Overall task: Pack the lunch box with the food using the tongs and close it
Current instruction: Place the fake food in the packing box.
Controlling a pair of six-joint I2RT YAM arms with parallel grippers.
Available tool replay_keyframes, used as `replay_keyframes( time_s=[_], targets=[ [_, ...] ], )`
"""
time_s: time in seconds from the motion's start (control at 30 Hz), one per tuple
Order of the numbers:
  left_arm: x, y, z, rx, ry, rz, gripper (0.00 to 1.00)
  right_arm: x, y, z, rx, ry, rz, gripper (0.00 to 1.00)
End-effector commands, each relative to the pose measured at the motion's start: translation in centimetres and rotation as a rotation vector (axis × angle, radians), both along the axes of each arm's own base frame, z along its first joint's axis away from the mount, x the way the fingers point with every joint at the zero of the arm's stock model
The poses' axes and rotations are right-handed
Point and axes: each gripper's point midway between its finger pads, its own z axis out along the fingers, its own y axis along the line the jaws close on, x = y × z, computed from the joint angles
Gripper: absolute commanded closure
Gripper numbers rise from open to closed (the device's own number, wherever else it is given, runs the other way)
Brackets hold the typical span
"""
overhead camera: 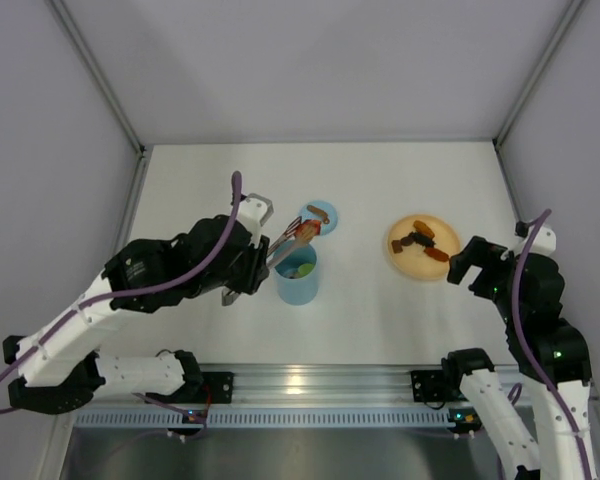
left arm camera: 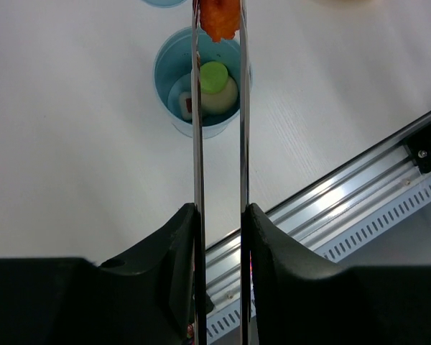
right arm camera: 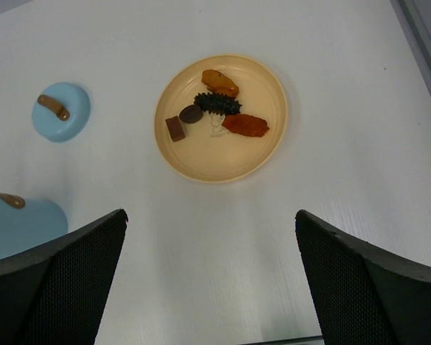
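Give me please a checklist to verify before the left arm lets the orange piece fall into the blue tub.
1. Left gripper shut on the tongs: ok.
2. Orange piece pinched between the tong tips: ok.
3. Piece directly above the opening of the lunch box: cannot tell; in the left wrist view it shows beyond the far rim.
4. Room inside the lunch box: ok; the green piece lies low, with space above it.
5. Lid off, lying on the table apart from the lunch box: ok.
6. Right gripper open and out of the way, over by the plate: ok.
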Motion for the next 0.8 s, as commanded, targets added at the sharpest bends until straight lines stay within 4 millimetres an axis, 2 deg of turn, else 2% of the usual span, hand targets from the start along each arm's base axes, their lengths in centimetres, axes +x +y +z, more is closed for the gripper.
replay_keyframes(
  time_s=[0.0,0.1,0.37,0.47,0.67,0.77],
  targets=[
    [-0.5,1.9,-0.2,-0.015,0.004,0.058,0.79,1.4,0.2,1.0,0.024,-0.055,-0.006,0.01],
    [-1.0,2.7,-0.7,-0.008,0.015,0.065,0.79,1.5,0.2,0.8,0.024,-0.051,-0.006,0.01],
    [-1.8,3.3,-3.4,0.025,0.066,0.058,0.79,1.6,0.2,0.6,0.025,-0.047,-0.007,0.01],
    [-2.0,3.3,-3.6,0.018,0.073,0.055,0.79,1.7,0.4,0.5,0.027,-0.045,-0.002,0.00],
    [-2.2,3.0,-4.1,0.023,0.085,0.042,0.74,1.8,0.4,0.7,0.028,-0.047,0.000,0.01],
    [-2.1,2.9,-4.2,0.028,0.083,0.040,0.68,1.7,0.4,0.8,0.027,-0.049,0.002,0.01]
  ],
)
